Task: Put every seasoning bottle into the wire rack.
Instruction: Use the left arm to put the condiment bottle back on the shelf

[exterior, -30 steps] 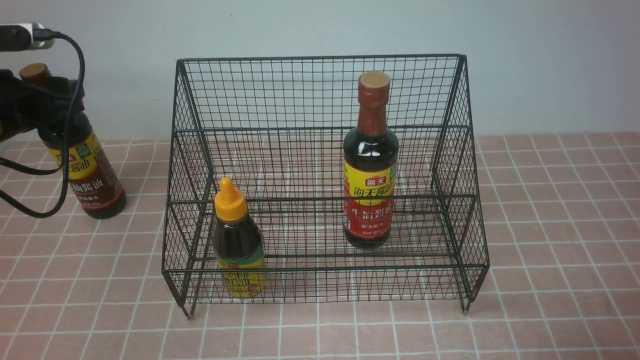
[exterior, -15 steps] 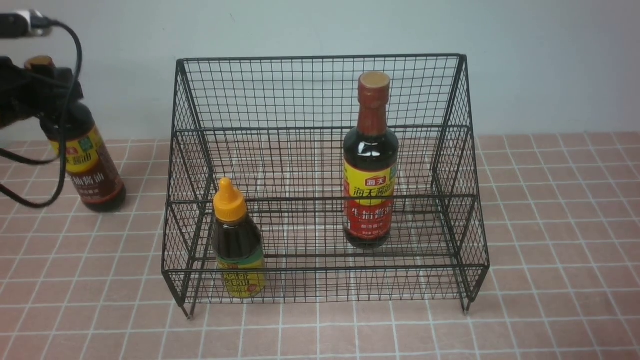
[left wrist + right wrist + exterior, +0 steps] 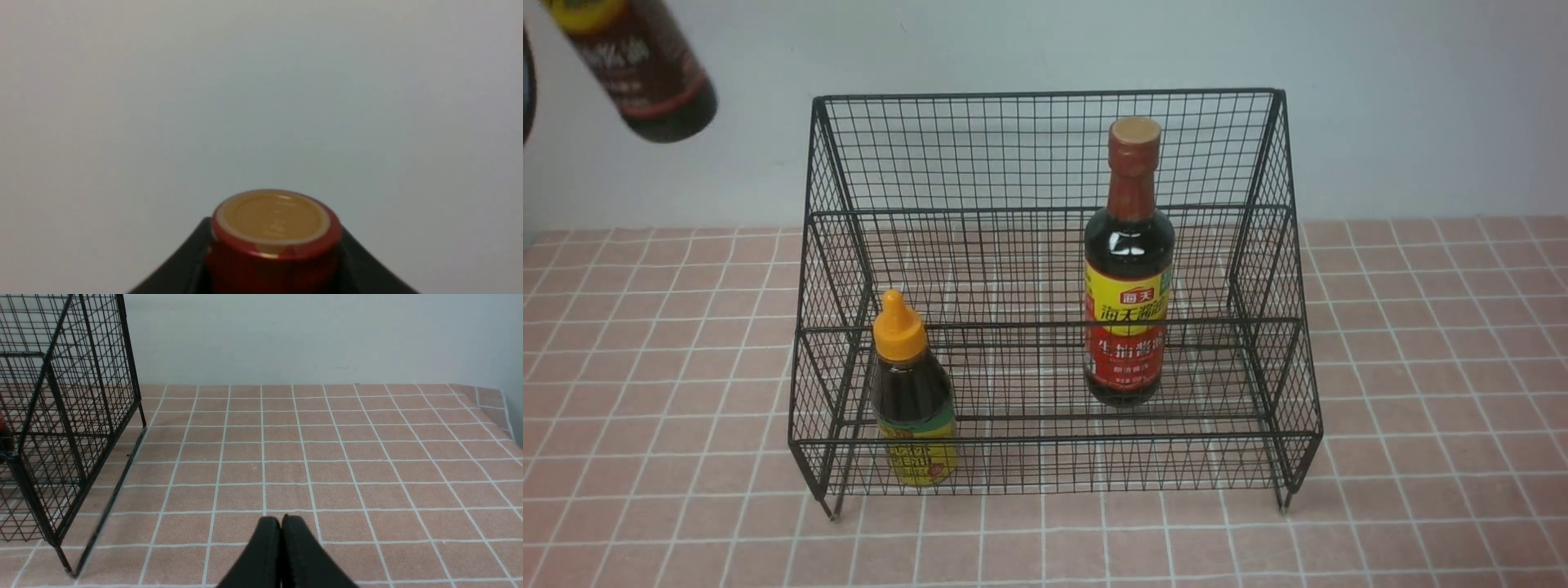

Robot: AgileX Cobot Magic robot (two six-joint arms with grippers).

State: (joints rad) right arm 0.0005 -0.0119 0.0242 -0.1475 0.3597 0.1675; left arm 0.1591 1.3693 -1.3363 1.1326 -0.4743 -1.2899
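In the air at the front view's upper left, tilted and cut off by the frame edge: one tall bottle (image 3: 645, 77), clear of the tiled cloth (image 3: 645, 408), outside the wire rack (image 3: 1045, 445) and to its left; from the left wrist, its brown cap (image 3: 273, 216) against the plain wall (image 3: 261, 81), with the left gripper (image 3: 273, 271) clamped on the red neck, dark fingers (image 3: 175, 271) on either side. Inside the rack, both upright: the short orange-capped bottle (image 3: 913, 400) in the front tier, near the left end; the other tall bottle (image 3: 1128, 269) set further back, right of centre. Off the rack's right side, above the cloth: the right gripper (image 3: 281, 555), fingers pressed together, holding nothing.
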